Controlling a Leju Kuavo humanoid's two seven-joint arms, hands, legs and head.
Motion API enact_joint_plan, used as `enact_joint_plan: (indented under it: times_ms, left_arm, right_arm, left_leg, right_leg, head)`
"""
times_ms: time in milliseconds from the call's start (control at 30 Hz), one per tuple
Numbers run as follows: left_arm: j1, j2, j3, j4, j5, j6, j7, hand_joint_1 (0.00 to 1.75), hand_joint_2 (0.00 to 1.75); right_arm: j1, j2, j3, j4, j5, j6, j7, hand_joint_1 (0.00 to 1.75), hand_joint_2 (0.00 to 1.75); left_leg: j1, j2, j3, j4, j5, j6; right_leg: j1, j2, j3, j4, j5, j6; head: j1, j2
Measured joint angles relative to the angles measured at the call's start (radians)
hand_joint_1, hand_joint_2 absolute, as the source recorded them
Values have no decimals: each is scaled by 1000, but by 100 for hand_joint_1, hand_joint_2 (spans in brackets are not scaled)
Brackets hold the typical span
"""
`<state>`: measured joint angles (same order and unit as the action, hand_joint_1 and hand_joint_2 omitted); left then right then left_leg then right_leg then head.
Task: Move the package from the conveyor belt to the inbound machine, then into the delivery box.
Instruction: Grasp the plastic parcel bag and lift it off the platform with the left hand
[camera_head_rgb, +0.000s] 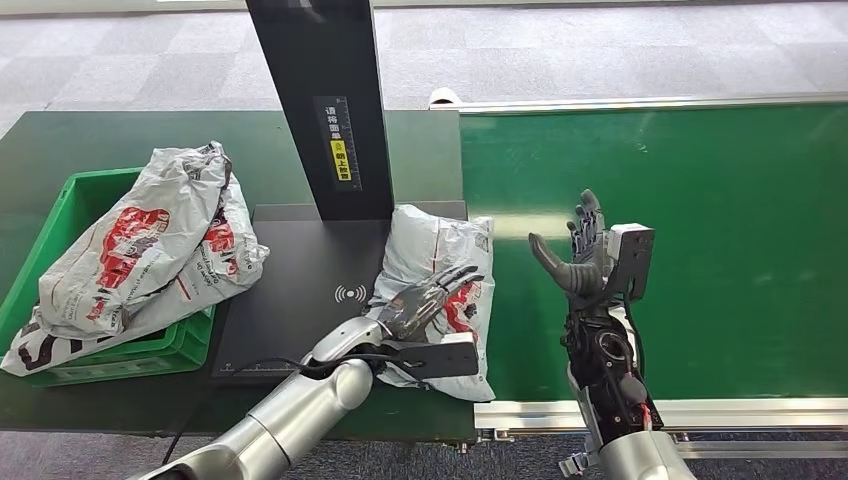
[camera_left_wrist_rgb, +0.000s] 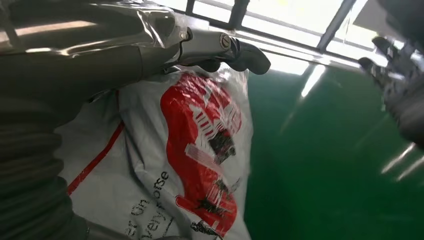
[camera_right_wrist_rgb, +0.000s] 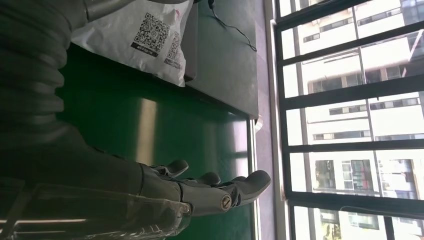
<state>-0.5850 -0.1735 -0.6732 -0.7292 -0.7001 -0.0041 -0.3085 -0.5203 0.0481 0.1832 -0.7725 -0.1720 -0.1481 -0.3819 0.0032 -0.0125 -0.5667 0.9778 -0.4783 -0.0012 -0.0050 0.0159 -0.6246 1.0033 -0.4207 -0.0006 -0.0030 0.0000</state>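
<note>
Nearest, left hand (camera_head_rgb: 425, 300) moving just above the package (camera_head_rgb: 440, 270), fingers spread over its red print, nothing gripped. Right hand (camera_head_rgb: 580, 255) raised above the green belt (camera_head_rgb: 700, 250), just beside the package, fingers upright and apart, holding nothing.

Package: a white poly mailer with red markings, lying mostly on the black scanner plate (camera_head_rgb: 300, 290) and just over the belt's edge, below the dark scanner post (camera_head_rgb: 320, 100). Crinkled, glossy film, puffed softly in the middle; likely light, limp and slippery, prone to sag or slide out of a loose pinch. Nothing about it looks fragile. Best hold probably across the padded middle, palm pressing from above with fingers curling under a long edge, or squeezed between both hands. Thin corners likely to slip.

Farther left, green bin (camera_head_rgb: 70, 210) already heaped with similar mailers (camera_head_rgb: 150, 250), some spilling over its rim. Beyond, grey carpet floor (camera_head_rgb: 600, 50).
</note>
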Motion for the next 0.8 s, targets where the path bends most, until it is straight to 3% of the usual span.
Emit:
enact_joint_plan:
  times_ms: [167, 200, 300, 333, 533, 800]
  left_arm:
    - [-33, -24, -25, 83, -80, -67, 75, 36, 175]
    - [-40, -29, -25, 97, -97, -63, 97, 60, 175]
    - [-57, -40, -25, 135, -152, -46, 158, 161, 175]
    - [-63, -44, -25, 146, -169, -40, 174, 173, 175]
    - [-80, -51, -13, 176, -211, -24, 195, 175, 175]
    - [-78, -47, 20, 174, -246, 1, 144, 175, 175]
  right_arm:
    - [-3, 3, -16, -2, 40, 16, 17, 0, 175]
    - [-4, 4, -20, -2, 47, 17, 19, 0, 175]
    - [-4, 9, -30, -2, 66, 19, 22, 0, 175]
    - [-4, 11, -33, -2, 71, 20, 23, 0, 175]
    - [-4, 20, -42, -1, 84, 30, 23, 0, 175]
    - [-4, 25, -43, -2, 86, 52, 23, 0, 175]
  left_leg:
    - [0, 0, 0, 0, 0, 0]
    - [0, 0, 1, 0, 0, 0]
    - [0, 0, 3, 0, 0, 0]
    - [0, 0, 4, 0, 0, 0]
    - [0, 0, 10, -1, 0, 0]
    - [0, 0, 13, -1, 0, 0]
  right_leg:
    - [0, 0, 1, 0, 0, 0]
    - [0, 0, 1, 0, 0, 0]
    - [0, 0, 4, 0, 0, 0]
    - [0, 0, 5, 0, 0, 0]
    - [0, 0, 12, 0, 0, 0]
    - [0, 0, 15, 0, 0, 0]
  head:
    - [0, 0]
    - [0, 0]
    - [0, 0]
    - [0, 0]
    - [0, 0]
    - [0, 0]
